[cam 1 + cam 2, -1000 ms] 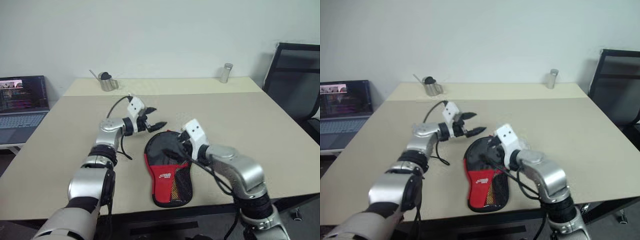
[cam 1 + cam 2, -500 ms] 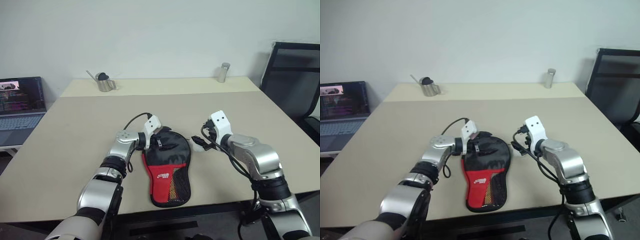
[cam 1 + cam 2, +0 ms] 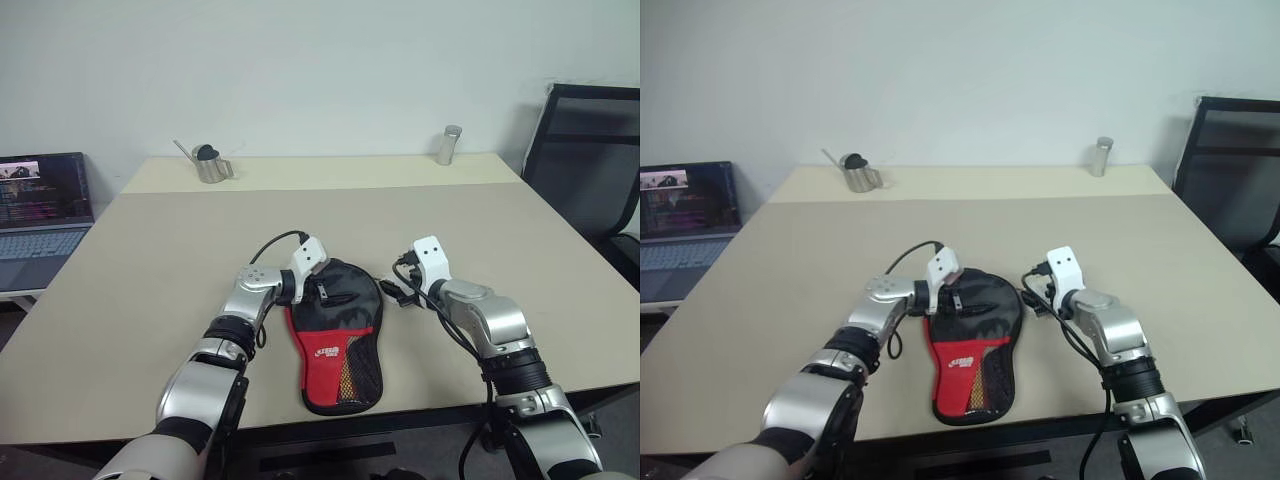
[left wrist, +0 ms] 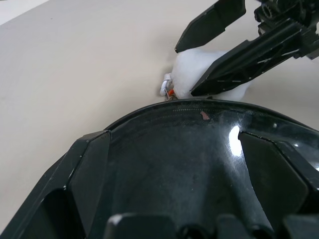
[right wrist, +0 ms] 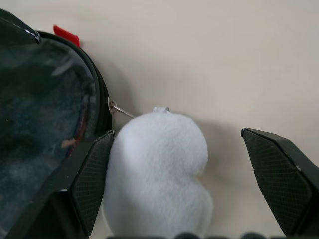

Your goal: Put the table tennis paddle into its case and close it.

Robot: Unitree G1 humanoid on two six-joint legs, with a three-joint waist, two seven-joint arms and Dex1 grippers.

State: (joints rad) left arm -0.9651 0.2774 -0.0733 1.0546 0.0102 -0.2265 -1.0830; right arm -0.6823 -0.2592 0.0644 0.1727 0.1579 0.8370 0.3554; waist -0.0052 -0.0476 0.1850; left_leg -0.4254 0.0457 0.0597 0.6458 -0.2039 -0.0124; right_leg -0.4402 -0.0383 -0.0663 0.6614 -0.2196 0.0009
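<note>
The left claw (image 3: 322, 290), jaws spread and empty, sits over the left rim of the case's (image 3: 337, 340) black head. The paddle isn't visible, so probably inside. The case's white logo on red is too small to read. Just right of the case, the right claw (image 5: 187, 184) stands open around a white pompom (image 5: 158, 172) on its zipper pull. Closing looks in hand: next, pinch that pompom.

Black-and-red case (image 3: 335, 335) flat on table (image 3: 150, 270)
</note>
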